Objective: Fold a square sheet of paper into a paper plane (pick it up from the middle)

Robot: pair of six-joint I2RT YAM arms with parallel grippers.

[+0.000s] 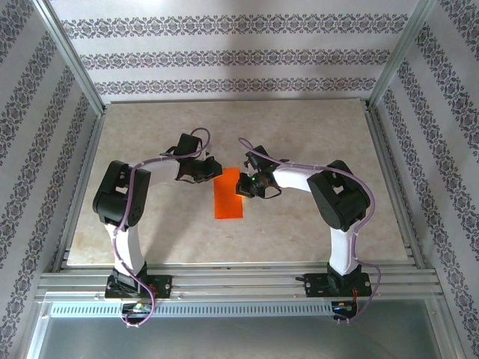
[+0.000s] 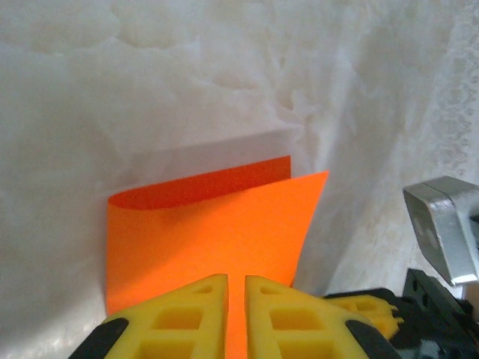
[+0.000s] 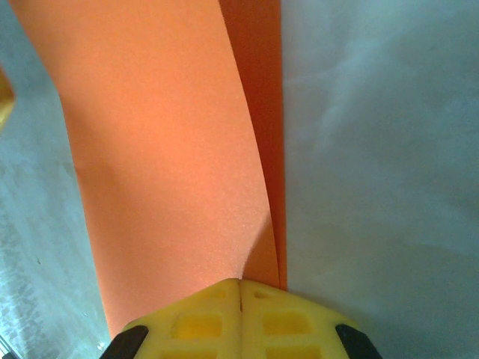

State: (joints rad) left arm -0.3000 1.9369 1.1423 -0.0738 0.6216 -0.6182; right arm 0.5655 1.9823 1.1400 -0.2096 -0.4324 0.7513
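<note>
A: How will the paper (image 1: 230,196) handle?

B: Light, thin and limp, I'd judge. It creases easily and buckles if pushed, so pinch an edge gently.

A: Where is it?

B: Doubled over on the table (image 1: 150,224), reaching forward from both sets of tips. The right gripper (image 3: 239,288) is clamped on its edge. The left gripper (image 2: 236,288) shows a slit, so it's not gripping.

A: Count?

B: One paper, two layers, two grippers.

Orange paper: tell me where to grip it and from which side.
Take the square sheet of paper by its loose edges, coming from the side opposite the rounded fold. The top layer appears lifted off the lower one there, so a finger could probably slip under.
</note>
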